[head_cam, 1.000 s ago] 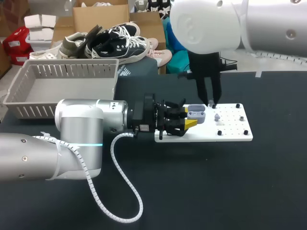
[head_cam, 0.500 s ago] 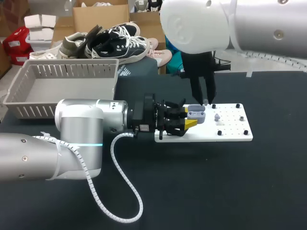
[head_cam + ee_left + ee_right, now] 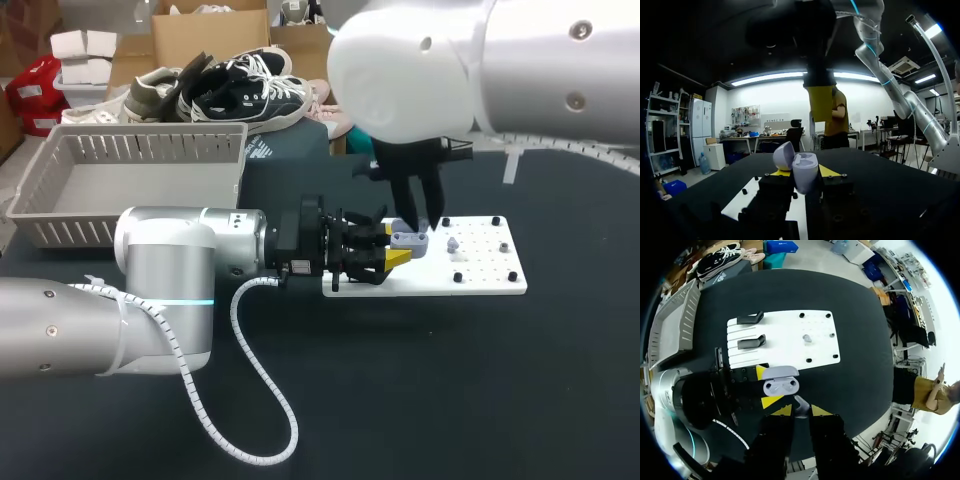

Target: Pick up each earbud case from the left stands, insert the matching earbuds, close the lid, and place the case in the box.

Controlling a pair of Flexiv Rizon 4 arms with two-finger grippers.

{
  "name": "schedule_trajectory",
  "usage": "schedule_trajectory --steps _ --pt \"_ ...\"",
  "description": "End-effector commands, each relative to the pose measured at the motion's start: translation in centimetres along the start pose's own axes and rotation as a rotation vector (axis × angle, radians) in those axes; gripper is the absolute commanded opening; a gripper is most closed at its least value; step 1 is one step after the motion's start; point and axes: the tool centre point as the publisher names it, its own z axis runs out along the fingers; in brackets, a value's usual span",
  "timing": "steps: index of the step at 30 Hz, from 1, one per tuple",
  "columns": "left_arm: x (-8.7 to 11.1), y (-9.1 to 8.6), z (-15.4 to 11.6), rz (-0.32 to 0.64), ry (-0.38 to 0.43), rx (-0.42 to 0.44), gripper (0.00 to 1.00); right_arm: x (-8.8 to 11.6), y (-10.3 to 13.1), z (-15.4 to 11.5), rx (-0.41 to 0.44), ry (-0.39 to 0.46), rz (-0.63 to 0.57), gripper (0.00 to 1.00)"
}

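Now that my right gripper [image 3: 420, 212] has slid left to hover over the open lavender plastic earbud case [image 3: 410, 238], pinching a small pale earbud [image 3: 801, 408], insertion looks next; my left gripper [image 3: 388, 254] clamps that case at frame centre, over the white perforated board [image 3: 485, 272]; matte black tabletop [image 3: 450, 390]; grey slatted box [image 3: 60, 215] upper left.

Sliding the right gripper [image 3: 415, 224] off from over the middle of the white board [image 3: 485, 278], bit by bit, toward the left gripper [image 3: 394, 248]. Carrying the small grey earbud [image 3: 800, 406] along between the right fingers. Now hanging right above the open earbud case [image 3: 410, 240] between the left fingers.
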Motion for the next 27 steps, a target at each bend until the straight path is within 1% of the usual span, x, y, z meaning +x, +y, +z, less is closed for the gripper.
schedule_trajectory --steps 1,14,27 --pt "0.1 0.0 0.1 0.001 -0.001 -0.002 0.0 -0.3 0.4 0.4 0.005 0.002 0.005 0.0" --pt "0.1 0.0 0.1 0.001 -0.001 -0.002 0.0 -1.2 0.8 1.1 0.017 0.027 0.005 0.0" --pt "0.1 0.0 0.1 0.001 -0.001 -0.002 0.0 -1.5 1.1 1.3 0.031 0.045 0.002 0.0"
